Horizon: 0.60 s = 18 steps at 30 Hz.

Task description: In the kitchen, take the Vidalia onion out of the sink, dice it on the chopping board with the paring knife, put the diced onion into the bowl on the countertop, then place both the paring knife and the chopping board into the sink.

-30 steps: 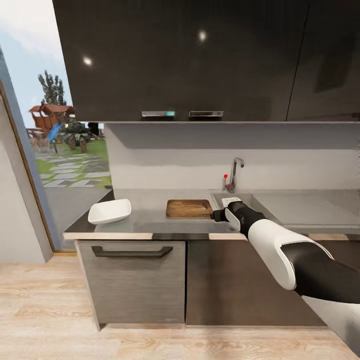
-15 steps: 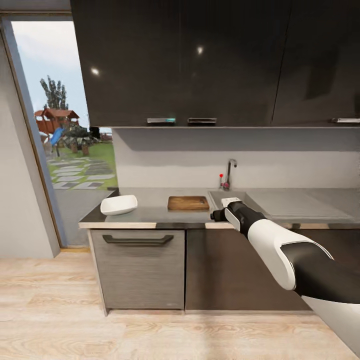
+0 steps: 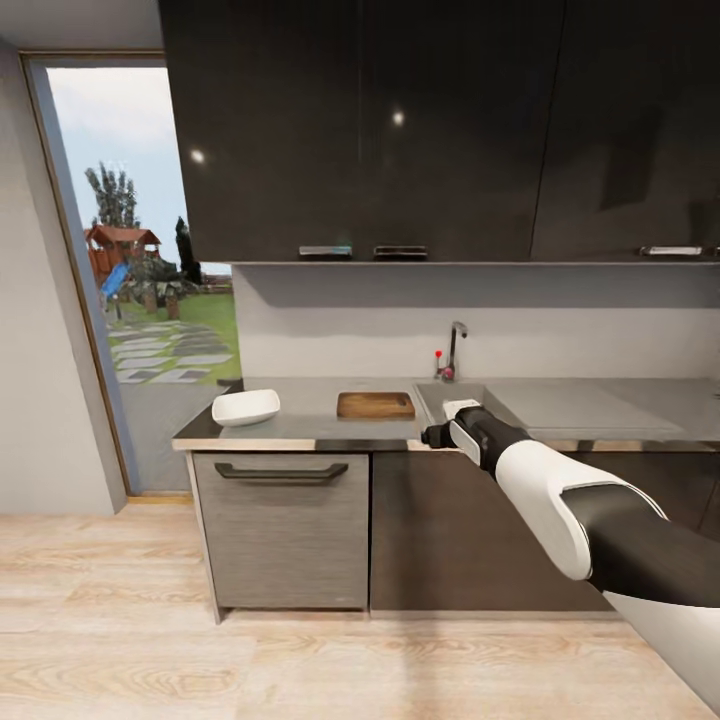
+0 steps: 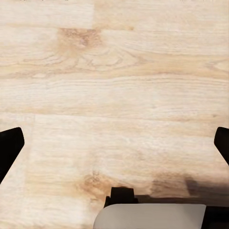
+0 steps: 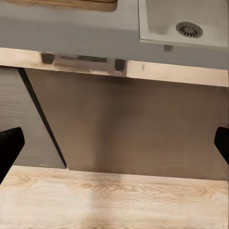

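right jaws: wide apart, holding nothing; the two dark fingertips [image 5: 9, 148] sit at opposite edges of the right wrist view, aimed at the dark cabinet front [image 5: 138, 129] below the desk edge
left jaws: wide apart, holding nothing; fingertips [image 4: 9, 145] at the frame edges, light wood floor [image 4: 114, 86] beneath
right arm: stretched forward in the head view, right gripper [image 3: 432, 436] near the desk front, in front of the sink
sink [image 3: 452, 398]: grey basin set in the desk [image 3: 310, 415], chrome tap [image 3: 455, 345] with red dot behind it; round drain [image 5: 189, 29] visible in the right wrist view; basin interior mostly hidden, onion can't be made out
chopping board [image 3: 375, 405]: flat on the desk, just left of the sink
bowl [image 3: 246, 407]: white, on the desk near its left end, well apart from the board
knife: can't make out
surroundings: dark upper cabinets [image 3: 400, 130] above; doorway [image 3: 140, 270] to a garden on the left
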Motion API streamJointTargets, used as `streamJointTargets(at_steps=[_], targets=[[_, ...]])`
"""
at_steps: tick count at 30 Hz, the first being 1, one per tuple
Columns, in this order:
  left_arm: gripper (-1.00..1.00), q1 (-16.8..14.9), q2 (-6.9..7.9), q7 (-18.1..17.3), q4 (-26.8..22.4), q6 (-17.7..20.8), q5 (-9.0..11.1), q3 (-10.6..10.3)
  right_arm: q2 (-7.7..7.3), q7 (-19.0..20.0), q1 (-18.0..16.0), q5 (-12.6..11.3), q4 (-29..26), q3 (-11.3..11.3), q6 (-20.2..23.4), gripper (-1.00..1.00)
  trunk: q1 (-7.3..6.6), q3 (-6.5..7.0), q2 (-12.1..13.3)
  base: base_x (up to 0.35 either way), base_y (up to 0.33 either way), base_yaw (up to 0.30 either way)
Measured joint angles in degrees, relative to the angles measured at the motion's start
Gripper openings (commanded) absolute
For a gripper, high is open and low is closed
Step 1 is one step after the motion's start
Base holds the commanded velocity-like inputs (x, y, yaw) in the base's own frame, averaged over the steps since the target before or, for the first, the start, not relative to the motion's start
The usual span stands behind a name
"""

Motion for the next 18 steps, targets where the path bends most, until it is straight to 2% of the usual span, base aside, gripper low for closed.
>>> streamJointTargets(at_steps=[5,12,14,15,16,17,18], targets=[[1.0,0.0,0.0,0.0,0.35,0.01,-0.03,0.0,-0.25,0.1,1.18,0.05,2.52,-0.05,-2.44,1.0,0.0,0.11,0.0,-0.002,0.0,0.0],[1.0,0.0,-0.07,0.01,0.57,0.01,-0.03,0.0,-0.67,0.13,11.23,0.23,3.11,-0.11,-12.61,1.0,0.0,0.13,0.0,0.0,0.0,0.0],[1.0,0.0,-0.08,0.01,0.61,0.01,-0.03,0.03,-0.98,0.16,16.37,0.23,3.16,-0.14,-18.9,1.0,0.01,0.12,0.0,0.0,0.0,0.0],[1.0,0.0,-0.09,0.05,0.65,0.01,-0.02,0.16,-1.2,0.2,21.37,0.3,2.94,0.02,-28.18,1.0,0.0,0.15,0.0,0.0,0.0,0.0],[1.0,0.0,-0.09,0.07,0.62,0.01,-0.02,0.23,-1.25,0.22,27.42,0.22,3.03,-0.08,-32.43,1.0,0.0,0.12,0.0,0.0,0.0,0.0],[1.0,0.0,-0.09,0.06,0.6,0.01,-0.03,0.25,-1.25,0.24,28.22,0.21,3.05,-0.07,-34.4,1.0,0.0,0.13,0.0,0.0,0.0,0.0],[1.0,0.0,-0.09,-0.07,0.5,-0.02,-0.03,0.29,-1.23,0.24,30.53,0.25,3.05,0.01,-37.86,1.0,0.0,0.13,-0.01,0.0,0.0,0.0]])
